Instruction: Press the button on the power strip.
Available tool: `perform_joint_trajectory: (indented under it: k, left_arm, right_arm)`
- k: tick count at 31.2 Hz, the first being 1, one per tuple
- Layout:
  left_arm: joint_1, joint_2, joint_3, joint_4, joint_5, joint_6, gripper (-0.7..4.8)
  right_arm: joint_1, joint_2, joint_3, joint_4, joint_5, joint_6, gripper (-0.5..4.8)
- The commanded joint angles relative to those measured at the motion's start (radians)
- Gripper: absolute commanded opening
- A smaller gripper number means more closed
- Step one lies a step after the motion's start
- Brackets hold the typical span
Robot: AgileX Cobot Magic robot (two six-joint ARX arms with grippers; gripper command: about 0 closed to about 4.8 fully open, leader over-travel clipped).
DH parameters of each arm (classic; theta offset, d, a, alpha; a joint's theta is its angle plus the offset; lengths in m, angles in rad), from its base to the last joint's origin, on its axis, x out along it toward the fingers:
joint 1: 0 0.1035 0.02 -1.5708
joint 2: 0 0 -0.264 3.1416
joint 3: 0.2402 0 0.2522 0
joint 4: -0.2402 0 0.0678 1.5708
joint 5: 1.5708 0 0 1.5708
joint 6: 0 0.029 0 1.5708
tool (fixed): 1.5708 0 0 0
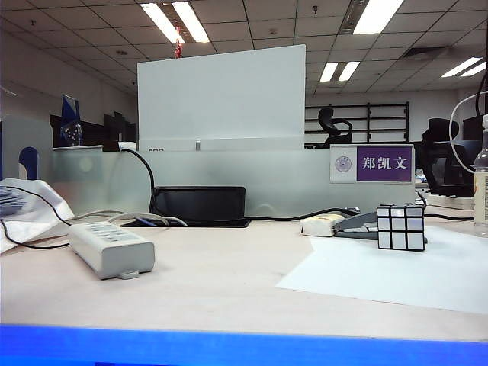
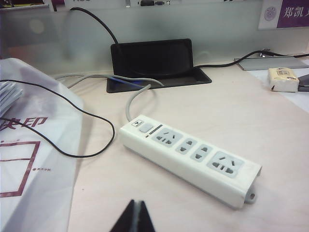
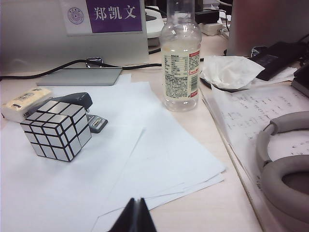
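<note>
Both tools [image 2: 134,212] [image 3: 136,212] closed; strip [image 2: 188,157] diagonal.

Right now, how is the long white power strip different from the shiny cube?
The power strip is a long, low, plain white bar lying flat, while the cube is short and blocky with mirror-like tiles split by black lines. The power strip trails a grey cable; the cube has none. The power strip sits on bare table; the cube sits on white paper. Both rest untouched: the left claw and the right claw are shut, away from them.
</note>
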Motion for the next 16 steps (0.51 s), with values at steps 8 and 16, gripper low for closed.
perform_joint_trajectory:
  k: [8, 16]
  left_arm:
    - [-0.002, -0.001, 0.001, 0.009, -0.184, 0.042, -0.05]
    - [0.001, -0.001, 0.001, 0.009, -0.319, 0.043, -0.05]
  right_arm:
    - [0.0, -0.001, -0.002, 0.012, -0.005, 0.003, 0.0]
    - [0.0, -0.001, -0.002, 0.011, -0.005, 0.003, 0.0]
